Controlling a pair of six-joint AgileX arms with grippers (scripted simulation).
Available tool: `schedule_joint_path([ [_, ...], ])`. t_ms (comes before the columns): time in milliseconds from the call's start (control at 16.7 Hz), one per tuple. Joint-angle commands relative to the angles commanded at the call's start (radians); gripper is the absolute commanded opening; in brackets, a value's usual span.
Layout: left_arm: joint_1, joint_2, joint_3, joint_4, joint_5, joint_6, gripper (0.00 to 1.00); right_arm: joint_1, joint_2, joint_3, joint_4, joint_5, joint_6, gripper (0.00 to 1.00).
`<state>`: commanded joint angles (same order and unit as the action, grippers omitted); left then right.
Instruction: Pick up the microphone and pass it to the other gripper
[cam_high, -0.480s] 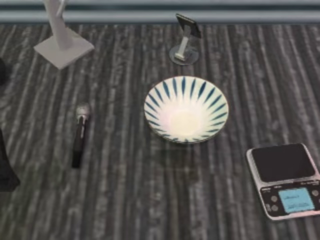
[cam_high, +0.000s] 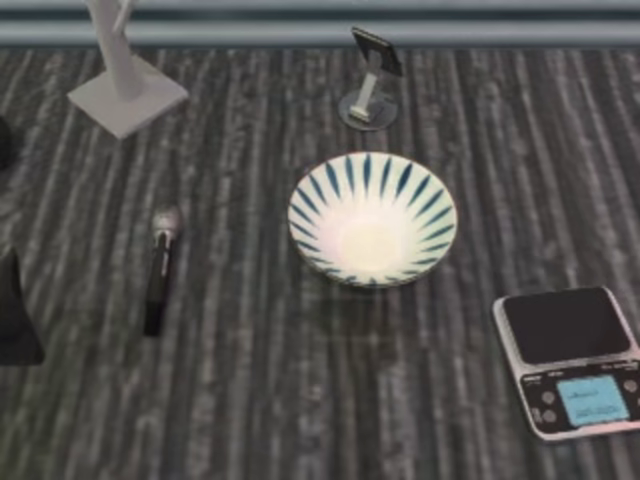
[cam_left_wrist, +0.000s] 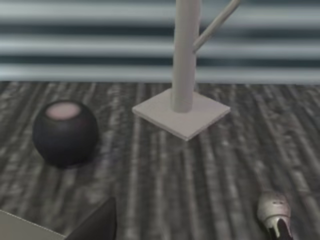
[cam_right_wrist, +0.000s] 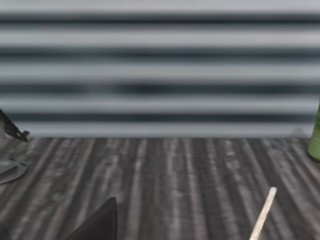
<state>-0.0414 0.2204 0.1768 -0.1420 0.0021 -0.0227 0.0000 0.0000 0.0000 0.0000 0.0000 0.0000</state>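
Top view takes in the dark striped table (cam_high: 300, 400) first, with the blue-rayed bowl (cam_high: 372, 219) near its centre. At about four o'clock from the bowl sits the kitchen scale (cam_high: 570, 358); at ten o'clock, well apart, the white stand (cam_high: 127, 90) on its square base. The left gripper (cam_high: 15, 322) shows only as a dark shape at the table's nine o'clock edge, holding nothing I can see — whether its fingers are spread or closed, I cannot tell. The microphone (cam_high: 159, 269) lies flat at nine o'clock from the bowl, silver head toward twelve, black handle toward six, apart from the gripper. At the bowl's twelve o'clock stands the small phone stand (cam_high: 371, 82). The right gripper is outside this view.
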Motion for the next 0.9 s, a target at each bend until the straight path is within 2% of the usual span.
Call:
schedule_joint_path([
  [900,-0.183,1.434,0.999,-0.629,0.009,-0.178,1.00,0.000,0.000,0.000,0.000,0.000,0.000,1.00],
])
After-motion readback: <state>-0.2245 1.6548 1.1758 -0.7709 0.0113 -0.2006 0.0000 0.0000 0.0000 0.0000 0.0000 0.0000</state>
